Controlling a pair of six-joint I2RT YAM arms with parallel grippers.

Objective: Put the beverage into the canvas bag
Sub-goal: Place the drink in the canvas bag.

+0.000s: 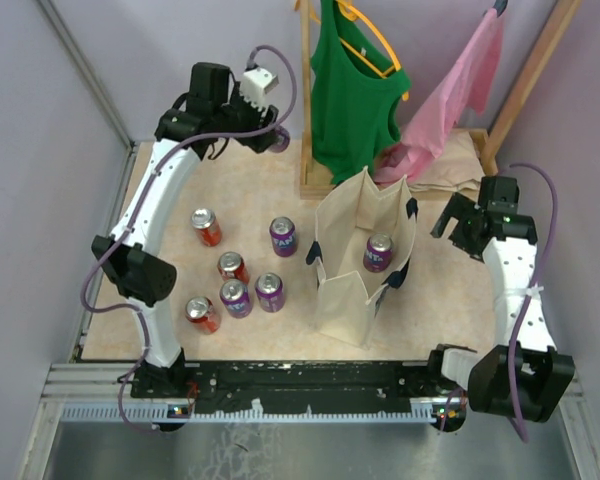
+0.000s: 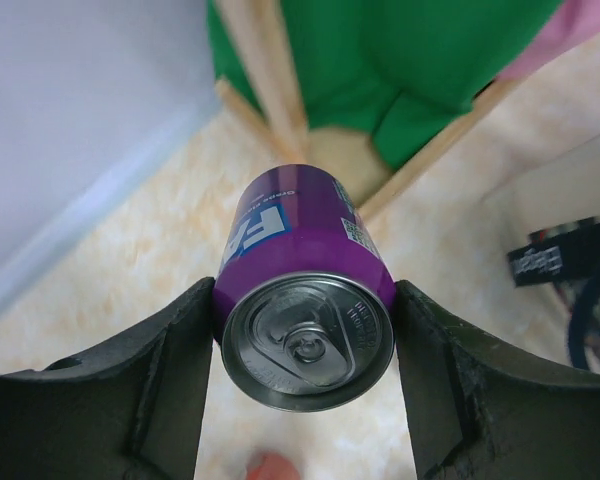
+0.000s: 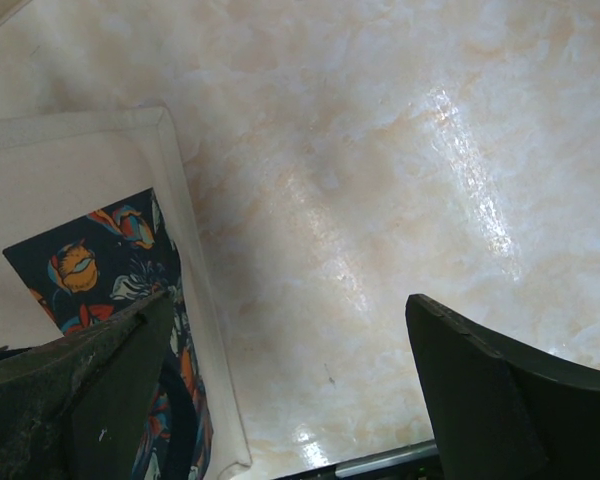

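Purple can [image 2: 300, 230] clamped in left claw [image 2: 305, 310], by the wooden rack [image 1: 305, 120] at the far side of the table [image 1: 250, 190], well apart from canvas bag [image 1: 345, 300]. Right claw [image 1: 458, 222] spread wide, empty, beside the bag. Step looks like carry; next, swing over bag mouth, lower, release.

White-shelled left arm [image 1: 152, 205] and right arm [image 1: 512, 272] have black joints, purple cables and matte black pincer fingers [image 2: 130, 400].

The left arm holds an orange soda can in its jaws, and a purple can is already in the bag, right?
No, the jaws of the left gripper hold a purple metal soda can, not an orange one; see the left wrist view. Another purple can does sit in the cream canvas bag.
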